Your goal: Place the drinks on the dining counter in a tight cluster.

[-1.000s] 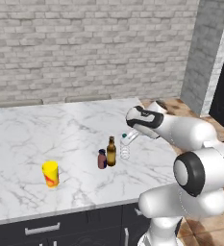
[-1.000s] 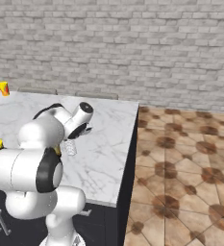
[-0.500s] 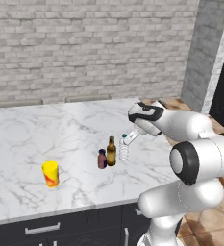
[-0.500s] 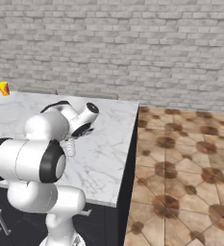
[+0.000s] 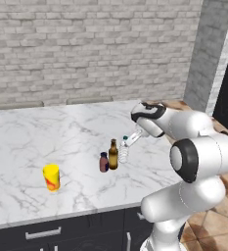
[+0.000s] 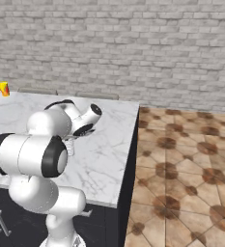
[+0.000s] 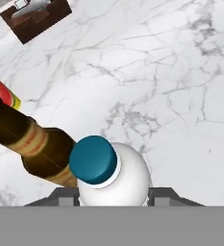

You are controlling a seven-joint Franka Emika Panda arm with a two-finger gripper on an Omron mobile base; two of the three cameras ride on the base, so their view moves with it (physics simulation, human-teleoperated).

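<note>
In the right base view the white robot arm's own body blocks most of the broad white marble dining counter (image 6: 104,159), leaving just a sliver of the clear plastic water bottle (image 6: 69,147) visible. In the hand view, the brown glass bottle (image 7: 29,144) is cut off at the left edge, and the gripper (image 7: 113,194) shows little more than two dark fingertips (image 7: 63,194) flanking the water bottle (image 7: 116,180) with its teal cap. The fingers stand partly apart, clamped on that bottle. In the left base view the water bottle (image 5: 124,149) stands on the counter (image 5: 61,132) just beside the brown bottle (image 5: 113,155) and the short dark maroon container (image 5: 103,162). A yellow can (image 5: 51,177) stands well apart.
</note>
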